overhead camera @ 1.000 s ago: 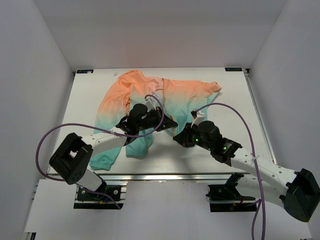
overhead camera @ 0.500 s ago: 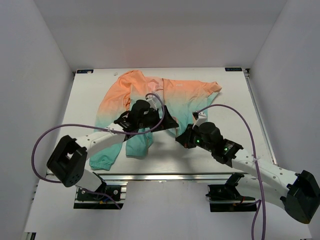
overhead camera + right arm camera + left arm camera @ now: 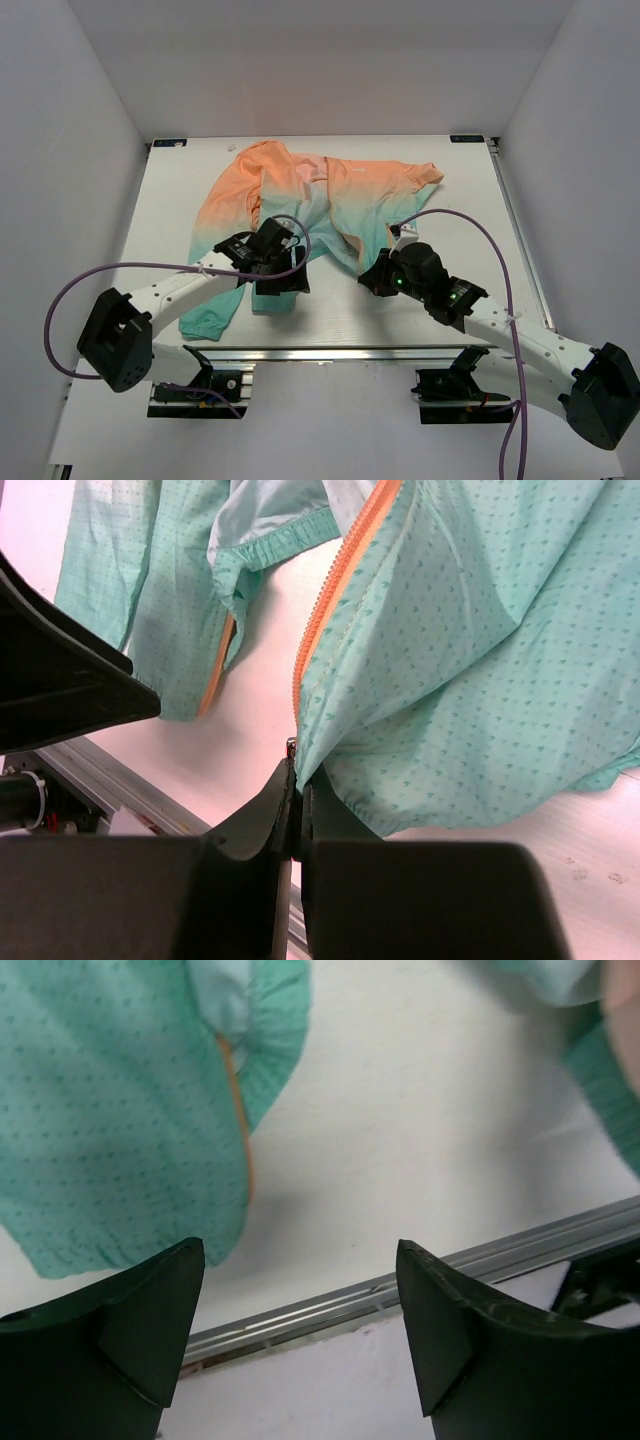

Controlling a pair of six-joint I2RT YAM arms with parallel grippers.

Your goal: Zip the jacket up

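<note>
The jacket (image 3: 300, 185) lies spread on the white table (image 3: 450, 200), orange at the far side and teal toward me, its front open. My right gripper (image 3: 298, 772) is shut on the bottom corner of the right front panel, at the lower end of its orange zipper (image 3: 340, 580); from above it sits at the hem (image 3: 367, 274). The left front panel (image 3: 110, 1130) lies flat with its own orange zipper edge (image 3: 240, 1130). My left gripper (image 3: 300, 1295) hangs open and empty just nearer than that hem, over the teal panel (image 3: 281, 288).
An aluminium rail (image 3: 420, 1278) runs along the table's near edge, close under my left fingers. In the right wrist view my left gripper's dark body (image 3: 60, 680) shows at the left. Purple cables (image 3: 480, 235) loop over both arms. White walls enclose the table.
My left gripper has opened, let go of the jacket's right front panel and drawn back toward the near edge. The right gripper stays shut on the hem corner, shifted slightly.
</note>
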